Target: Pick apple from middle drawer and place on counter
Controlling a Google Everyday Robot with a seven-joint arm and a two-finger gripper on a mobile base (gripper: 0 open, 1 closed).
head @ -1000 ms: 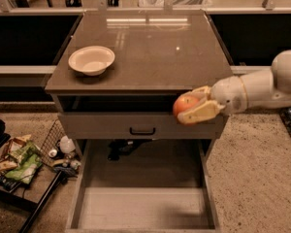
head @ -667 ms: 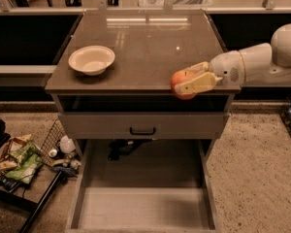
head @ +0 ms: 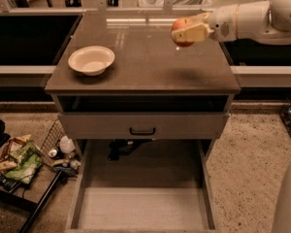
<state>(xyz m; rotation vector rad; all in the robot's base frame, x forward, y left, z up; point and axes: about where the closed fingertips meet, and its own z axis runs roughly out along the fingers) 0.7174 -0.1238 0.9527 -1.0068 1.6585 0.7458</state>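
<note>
My gripper (head: 188,32) is shut on the red and yellow apple (head: 181,29) and holds it in the air above the right half of the counter (head: 145,64), well clear of the surface. The white arm comes in from the upper right. The middle drawer (head: 141,198) stands pulled out at the bottom of the view, with its pale floor bare. A shut grey drawer front with a black handle (head: 142,130) sits under the counter.
A cream bowl (head: 91,60) sits on the left part of the counter. A wire basket with snack packets and small bottles (head: 26,161) lies on the floor at the left. Dark shelving runs along the back.
The gripper has lifted the apple up and away from the counter's front right edge to a spot over the counter's right half.
</note>
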